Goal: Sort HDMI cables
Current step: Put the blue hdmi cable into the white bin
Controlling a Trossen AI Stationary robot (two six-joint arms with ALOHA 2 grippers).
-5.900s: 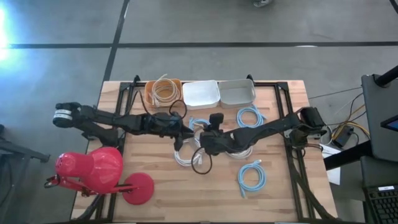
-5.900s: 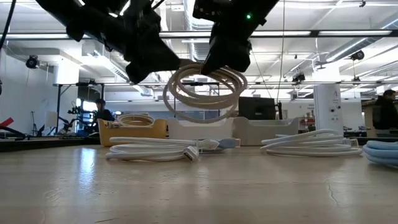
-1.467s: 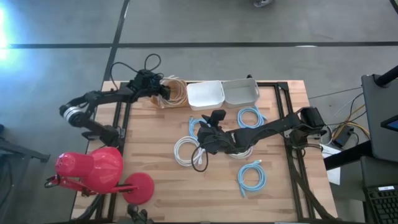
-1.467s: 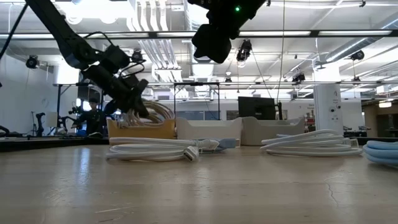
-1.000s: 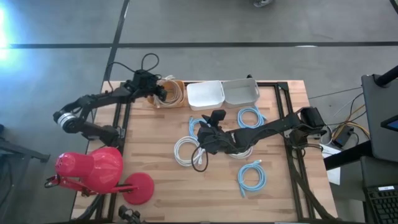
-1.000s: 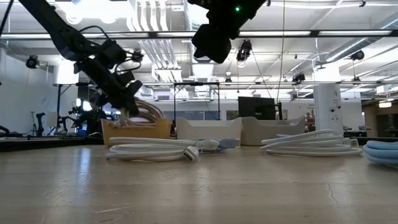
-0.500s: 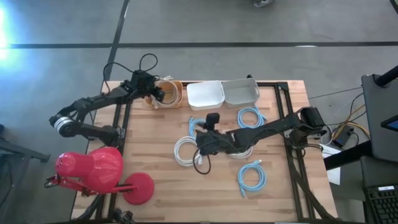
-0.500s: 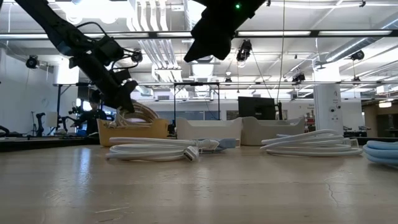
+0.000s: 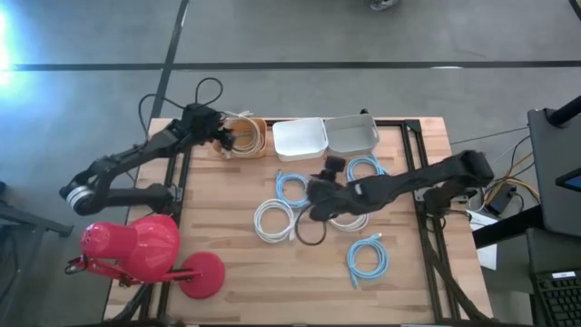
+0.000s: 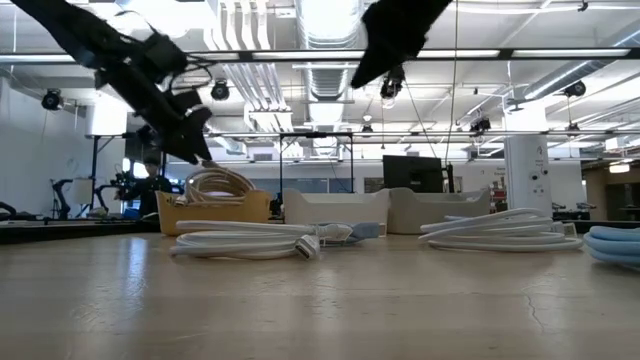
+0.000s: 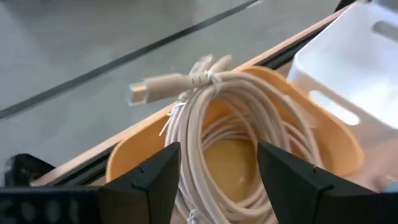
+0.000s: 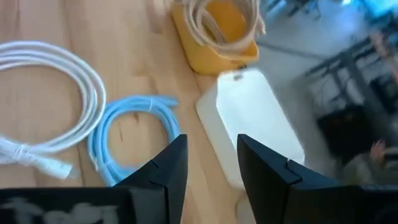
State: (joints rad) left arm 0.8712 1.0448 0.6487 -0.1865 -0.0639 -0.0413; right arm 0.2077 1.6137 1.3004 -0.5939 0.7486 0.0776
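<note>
We've got the left tool (image 9: 224,138) open above the orange tub (image 9: 259,146) holding beige cables (image 11: 230,118); right tool (image 9: 313,207) open over the wooden counter (image 9: 227,236), white (image 9: 272,221) and blue coils (image 9: 365,257) scattered there.

The right arm (image 9: 390,186) covers part of a white coil (image 9: 340,218) on the surface. Beyond the right fingers (image 12: 171,168), the room is blurred. The left fingers (image 11: 158,177) are cut off by the frame's edge.

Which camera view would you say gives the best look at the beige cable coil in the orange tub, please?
The left wrist view: the beige coil fills the picture, with its tied plug end and the orange tub clear. The high view shows it small, beside the left pincer. The low view shows only its top loops above the tub wall; the right wrist view cuts it at the edge.
</note>
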